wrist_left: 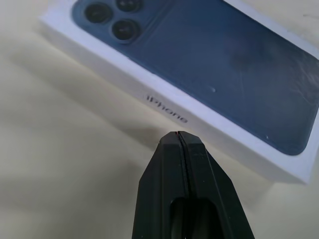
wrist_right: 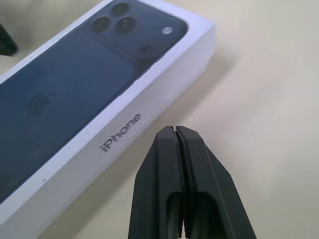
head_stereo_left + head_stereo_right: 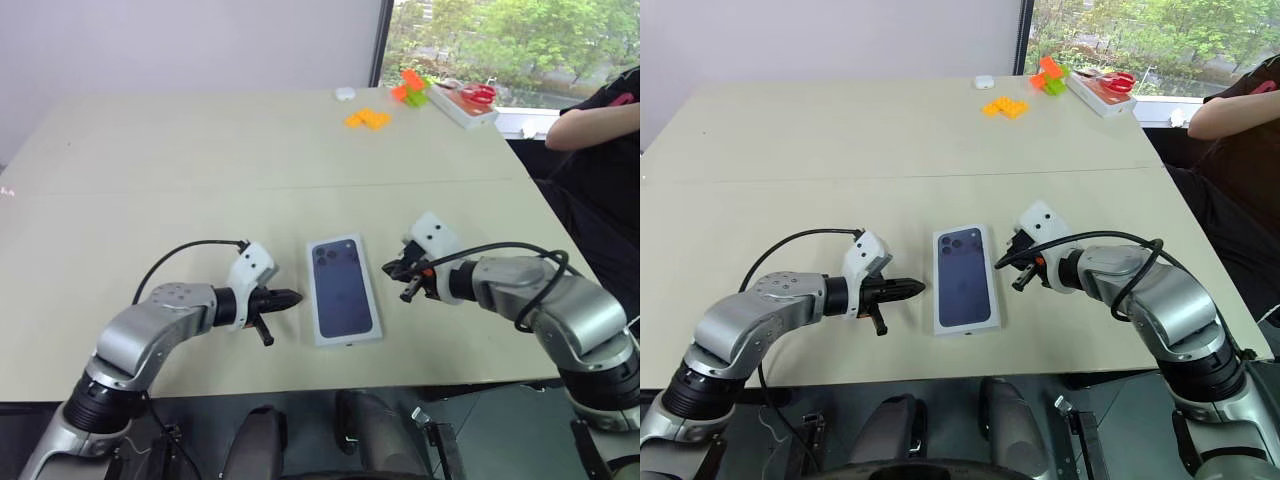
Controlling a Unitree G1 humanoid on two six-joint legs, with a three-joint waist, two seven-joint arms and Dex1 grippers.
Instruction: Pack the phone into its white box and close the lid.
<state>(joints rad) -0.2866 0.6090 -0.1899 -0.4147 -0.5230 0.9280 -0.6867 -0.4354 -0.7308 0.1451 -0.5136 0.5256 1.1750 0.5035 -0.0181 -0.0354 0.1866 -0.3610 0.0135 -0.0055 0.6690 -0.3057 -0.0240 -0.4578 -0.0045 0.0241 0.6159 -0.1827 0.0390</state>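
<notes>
The lid (image 3: 342,288), white with a dark blue phone picture on its face, lies flat on the table near the front edge and sits closed over the white box. The white box's tray is hidden beneath it, and the phone is hidden too. My left gripper (image 3: 295,297) is shut and empty; its tip points at the lid's left long side from a short way off. My right gripper (image 3: 388,268) is shut and empty too, a small gap off the lid's right long side near the camera end. In the wrist views both grippers (image 1: 178,133) (image 2: 175,129) face the lid's lettered side walls (image 2: 119,132).
Orange and green toy bricks (image 3: 368,118), a small white object (image 3: 345,93) and a white tray (image 3: 462,103) sit at the table's far right. A person's arm (image 3: 595,125) rests beyond the right edge. Bare tabletop (image 3: 200,150) stretches behind the lid.
</notes>
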